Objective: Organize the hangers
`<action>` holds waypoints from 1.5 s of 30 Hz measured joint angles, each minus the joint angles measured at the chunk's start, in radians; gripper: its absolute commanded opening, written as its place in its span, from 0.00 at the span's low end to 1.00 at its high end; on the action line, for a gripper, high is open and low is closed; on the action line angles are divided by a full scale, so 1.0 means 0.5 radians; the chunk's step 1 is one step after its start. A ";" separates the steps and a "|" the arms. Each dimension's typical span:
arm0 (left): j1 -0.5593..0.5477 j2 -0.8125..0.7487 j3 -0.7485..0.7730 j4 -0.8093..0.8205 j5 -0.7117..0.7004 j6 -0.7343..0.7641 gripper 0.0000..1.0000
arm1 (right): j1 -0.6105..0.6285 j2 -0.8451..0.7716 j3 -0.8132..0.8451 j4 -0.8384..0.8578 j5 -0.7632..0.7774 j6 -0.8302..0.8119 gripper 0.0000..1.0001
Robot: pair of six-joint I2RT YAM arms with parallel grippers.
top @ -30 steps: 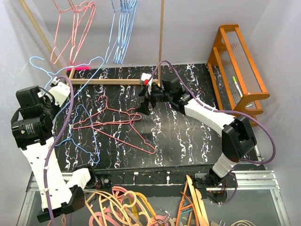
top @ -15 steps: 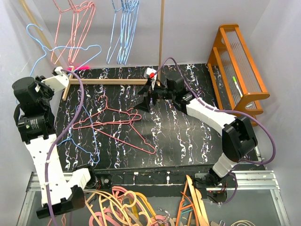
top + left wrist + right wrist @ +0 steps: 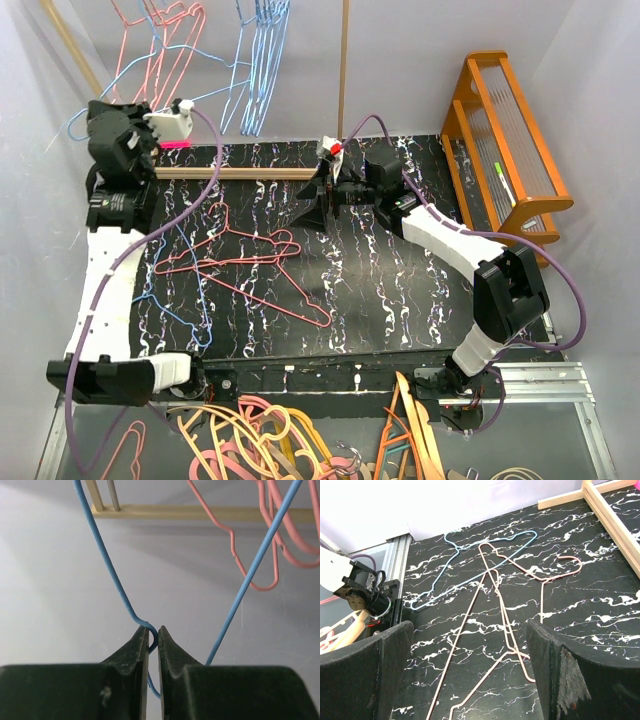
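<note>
My left gripper is raised at the back left, shut on the wire of a light blue hanger. In the left wrist view the blue wire bends between the closed fingertips. Pink hangers and blue hangers hang from the rail above. Two pink hangers and a blue hanger lie on the black marble table. My right gripper hovers open over the table's back middle; its wrist view shows the pink hangers and the blue hanger below its spread fingers.
A wooden frame rail with an upright post stands at the back of the table. An orange wooden rack stands at the right. Thick orange, pink and cream hangers are piled below the table's near edge.
The left arm has swung up and back, carrying the blue hanger towards the hanging ones. The right gripper has risen slightly and stayed open.
</note>
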 measured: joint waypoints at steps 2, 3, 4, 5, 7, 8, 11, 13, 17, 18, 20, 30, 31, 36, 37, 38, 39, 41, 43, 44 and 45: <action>-0.086 0.080 0.028 0.100 -0.098 0.050 0.00 | -0.003 0.000 0.000 -0.001 -0.016 0.008 0.99; -0.130 0.144 0.075 0.153 -0.163 0.070 0.00 | -0.004 0.000 0.000 -0.001 -0.023 0.014 0.99; -0.158 0.212 0.126 0.196 -0.213 0.079 0.00 | -0.006 0.000 0.000 0.000 -0.031 0.015 0.99; -0.175 0.269 0.175 0.230 -0.253 0.086 0.00 | -0.008 0.000 0.000 -0.001 -0.037 0.020 0.99; -0.195 0.414 0.311 0.311 -0.353 0.095 0.00 | -0.011 0.000 0.000 -0.001 -0.052 0.024 0.99; -0.198 0.488 0.375 0.360 -0.400 0.098 0.00 | -0.011 0.000 0.000 -0.001 -0.060 0.026 0.99; -0.215 0.666 0.490 0.526 -0.511 0.137 0.00 | -0.023 -0.001 0.000 -0.001 -0.075 0.031 0.99; -0.227 0.756 0.542 0.623 -0.567 0.171 0.00 | -0.035 -0.002 0.000 -0.001 -0.081 0.034 0.99; -0.286 0.897 0.631 0.735 -0.634 0.224 0.00 | -0.063 -0.014 -0.001 -0.001 -0.088 0.037 0.99; -0.303 0.916 0.635 0.756 -0.644 0.240 0.00 | -0.072 -0.021 -0.002 0.002 -0.089 0.038 0.99; -0.337 0.938 0.639 0.787 -0.657 0.266 0.00 | -0.086 -0.036 -0.008 0.014 -0.095 0.045 0.99; -0.579 0.946 0.568 0.926 -0.761 0.407 0.00 | -0.130 -0.078 -0.066 0.126 -0.123 0.140 0.99; -0.609 0.937 0.529 0.938 -0.775 0.414 0.00 | -0.134 -0.080 -0.076 0.133 -0.126 0.149 0.99; -0.715 0.895 0.333 0.974 -0.826 0.427 0.00 | -0.162 -0.084 -0.110 0.160 -0.134 0.200 0.99; -0.726 0.890 0.306 0.980 -0.835 0.426 0.00 | -0.166 -0.084 -0.115 0.165 -0.134 0.206 0.99; -0.730 0.887 0.289 0.986 -0.842 0.426 0.00 | -0.169 -0.084 -0.118 0.166 -0.135 0.213 0.99; -0.731 0.885 0.282 0.989 -0.848 0.426 0.00 | -0.173 -0.084 -0.121 0.171 -0.136 0.223 0.99; -0.729 0.880 0.276 0.999 -0.859 0.426 0.00 | -0.175 -0.084 -0.121 0.179 -0.140 0.242 0.99; -0.729 0.870 0.273 1.001 -0.867 0.426 0.00 | -0.177 -0.084 -0.121 0.188 -0.141 0.256 0.99; -0.729 0.864 0.273 1.001 -0.870 0.426 0.00 | -0.177 -0.084 -0.121 0.193 -0.142 0.260 0.99; -0.729 0.861 0.273 1.000 -0.871 0.426 0.00 | -0.177 -0.084 -0.121 0.199 -0.143 0.265 0.99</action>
